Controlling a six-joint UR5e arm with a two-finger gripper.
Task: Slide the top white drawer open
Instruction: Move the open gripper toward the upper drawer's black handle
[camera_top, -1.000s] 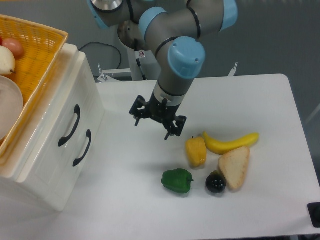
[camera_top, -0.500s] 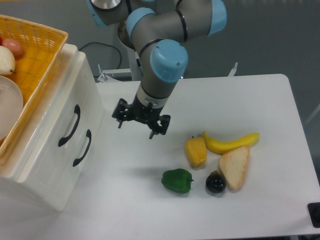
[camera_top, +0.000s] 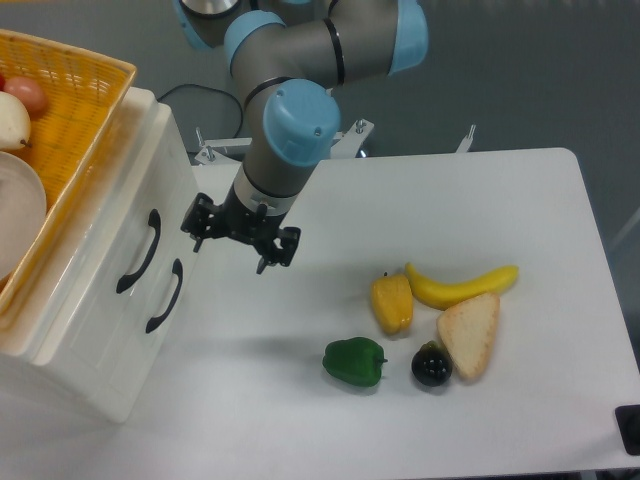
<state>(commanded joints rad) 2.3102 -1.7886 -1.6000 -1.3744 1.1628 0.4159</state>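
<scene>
The white cabinet stands at the left with its front facing right. The top white drawer (camera_top: 112, 225) is shut flush, and its curved black handle (camera_top: 140, 251) is the one nearer the cabinet's top. The lower drawer's handle (camera_top: 166, 295) sits just below and to the right. My gripper (camera_top: 232, 249) hangs open above the table, a short way right of the upper handle and not touching it. Nothing is between its fingers.
A yellow woven basket (camera_top: 75, 95) with a plate and produce rests on top of the cabinet. On the table to the right lie a yellow pepper (camera_top: 392, 303), banana (camera_top: 462, 286), bread slice (camera_top: 468, 334), green pepper (camera_top: 354, 361) and a dark round fruit (camera_top: 431, 366).
The arm has swung left across the table, carrying the open gripper from near the yellow pepper toward the cabinet front. The drawers and the food have not moved.
</scene>
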